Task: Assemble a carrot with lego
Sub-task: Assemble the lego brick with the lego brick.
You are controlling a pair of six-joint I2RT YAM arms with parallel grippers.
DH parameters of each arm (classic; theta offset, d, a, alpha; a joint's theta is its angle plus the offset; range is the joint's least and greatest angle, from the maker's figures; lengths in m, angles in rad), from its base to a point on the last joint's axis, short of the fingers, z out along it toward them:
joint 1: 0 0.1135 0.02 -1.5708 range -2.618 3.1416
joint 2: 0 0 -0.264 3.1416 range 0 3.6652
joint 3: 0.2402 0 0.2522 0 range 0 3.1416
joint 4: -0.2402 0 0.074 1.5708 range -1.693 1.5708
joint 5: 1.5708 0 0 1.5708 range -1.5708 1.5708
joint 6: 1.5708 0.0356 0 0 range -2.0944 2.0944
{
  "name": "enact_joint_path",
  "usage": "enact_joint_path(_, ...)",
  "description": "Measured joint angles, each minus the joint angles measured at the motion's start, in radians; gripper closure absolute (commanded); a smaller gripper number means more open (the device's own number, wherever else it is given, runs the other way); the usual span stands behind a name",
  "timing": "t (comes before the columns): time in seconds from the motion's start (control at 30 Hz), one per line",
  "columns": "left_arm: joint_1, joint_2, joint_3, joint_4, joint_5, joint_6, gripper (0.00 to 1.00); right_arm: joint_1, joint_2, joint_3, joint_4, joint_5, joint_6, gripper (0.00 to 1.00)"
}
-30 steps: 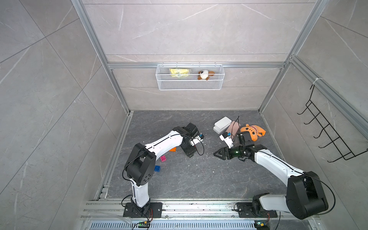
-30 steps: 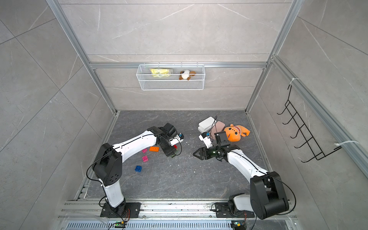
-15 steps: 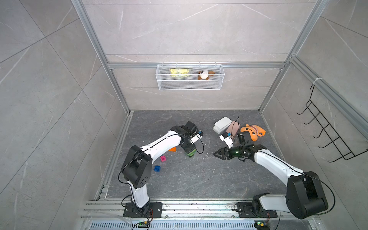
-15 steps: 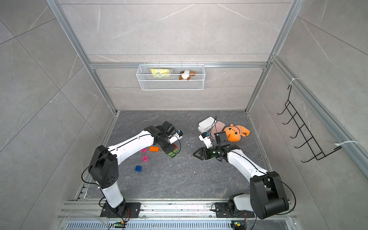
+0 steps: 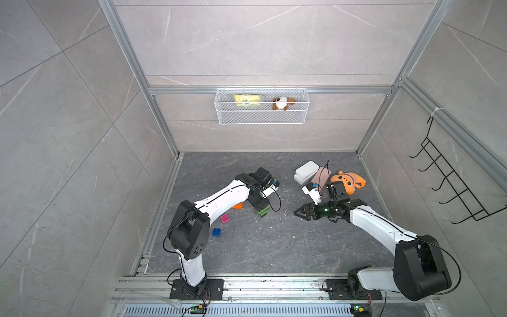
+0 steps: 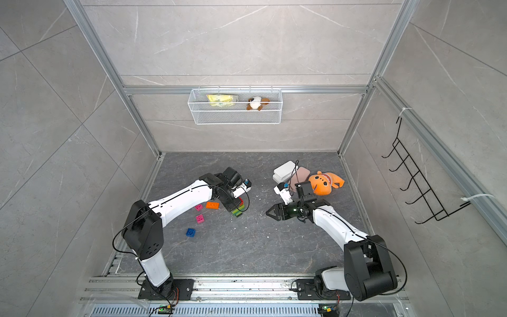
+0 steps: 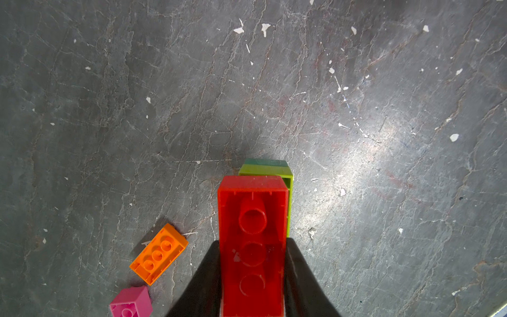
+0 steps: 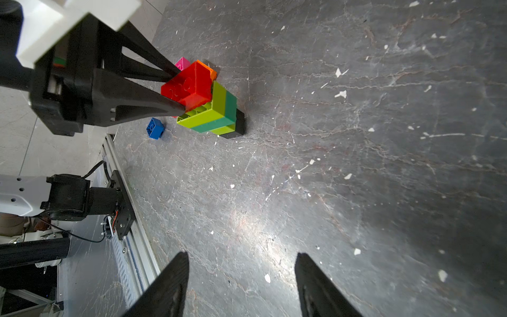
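Observation:
The carrot (image 8: 219, 112) stands on the dark floor as a short stack: black tip down, then dark green and lime layers. It shows in both top views (image 5: 262, 212) (image 6: 238, 210). A red lego brick (image 7: 252, 219) rests on its lime layer, underside facing the left wrist view. My left gripper (image 7: 252, 241) is shut on this red brick from both sides. My right gripper (image 8: 241, 263) hovers open and empty to the right of the stack (image 5: 297, 212). Loose lego lies to the left of the stack: an orange brick (image 6: 212, 205), two pink ones (image 6: 200, 218) and a blue one (image 6: 190, 232).
White flat cases (image 5: 307, 171), a pink case (image 5: 322, 175) and an orange plush toy (image 5: 347, 181) lie at the back right, behind my right arm. A wire basket (image 5: 262, 109) hangs on the back wall, a black hook rack (image 5: 452, 192) on the right wall.
My left gripper's jaws have closed on the red brick and it has risen slightly. The right arm has stayed still.

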Motion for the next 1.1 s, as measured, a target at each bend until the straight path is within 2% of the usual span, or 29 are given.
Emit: enact_joint_path(1.1, -0.023, 0.005, 0.006, -0.011, -0.01, -0.044, 0.67, 0.0, 0.015, 0.001, 0.0, 0.0, 0.0, 0.36)
